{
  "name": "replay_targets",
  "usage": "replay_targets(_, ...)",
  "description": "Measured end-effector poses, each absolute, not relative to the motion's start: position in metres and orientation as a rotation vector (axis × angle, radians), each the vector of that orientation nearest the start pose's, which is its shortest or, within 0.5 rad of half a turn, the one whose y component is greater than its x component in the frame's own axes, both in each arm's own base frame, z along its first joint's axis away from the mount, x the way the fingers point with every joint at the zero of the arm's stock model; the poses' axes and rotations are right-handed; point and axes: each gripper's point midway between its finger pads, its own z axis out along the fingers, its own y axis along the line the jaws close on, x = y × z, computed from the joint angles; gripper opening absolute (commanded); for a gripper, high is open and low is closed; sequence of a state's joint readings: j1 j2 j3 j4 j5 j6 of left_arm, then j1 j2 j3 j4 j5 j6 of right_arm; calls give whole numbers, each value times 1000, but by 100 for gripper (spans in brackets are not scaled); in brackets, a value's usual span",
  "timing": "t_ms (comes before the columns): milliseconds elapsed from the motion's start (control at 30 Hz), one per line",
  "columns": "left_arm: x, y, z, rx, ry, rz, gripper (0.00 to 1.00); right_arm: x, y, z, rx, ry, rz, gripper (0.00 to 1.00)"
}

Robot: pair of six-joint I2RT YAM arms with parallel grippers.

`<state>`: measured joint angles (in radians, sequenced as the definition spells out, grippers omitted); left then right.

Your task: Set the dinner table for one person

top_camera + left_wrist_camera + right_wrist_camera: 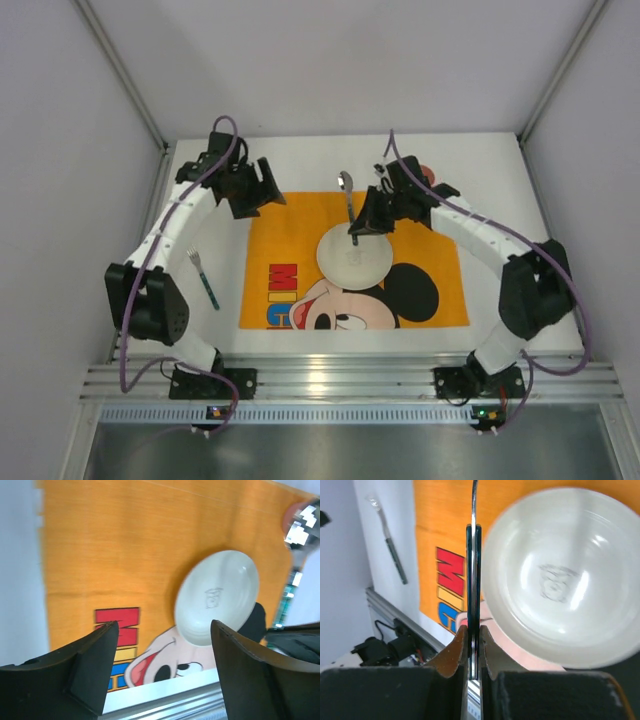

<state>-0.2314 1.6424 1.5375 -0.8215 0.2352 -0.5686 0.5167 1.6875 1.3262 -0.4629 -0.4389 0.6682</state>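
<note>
Dinner tabletop (310, 160) spans the whole work area under both arms. It is white and rail-edged, and it carries the orange cartoon-mouse placemat (290, 230) with a white plate (352, 258) near its middle. The fork (203, 278) lies on bare tabletop left of the placemat, well apart from the plate. The right claw (473, 635) is pressed together on the dark handle of a spoon (346, 185). The left claw (164, 627) is spread, holds nothing, and hovers near the placemat's far left corner.

We judge the spoon to be the main risk. The pinch is narrow and on a thin handle, so the spoon could pivot or slip out. Its handle end sits at the plate's far rim, so a careless move could knock the plate or leave the spoon in it instead of beside it.

We cannot tell whether the spoon rests on the surface or is lifted. The right wrist view cuts off its bowl. We see no knife. 1 reddish object (428, 172) behind the right arm is too hidden to name.
</note>
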Motion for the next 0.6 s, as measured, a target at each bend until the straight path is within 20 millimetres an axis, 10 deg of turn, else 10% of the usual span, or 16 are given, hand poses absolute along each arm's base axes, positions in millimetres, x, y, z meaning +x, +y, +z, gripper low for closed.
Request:
replay_targets(233, 338, -72, 165, -515, 2570, -409, 79, 283, 206, 146, 125, 2624, 813, 0)
replay_targets(600, 319, -57, 133, -562, 2649, -312, 74, 238, 148, 85, 292, 2803, 627, 0)
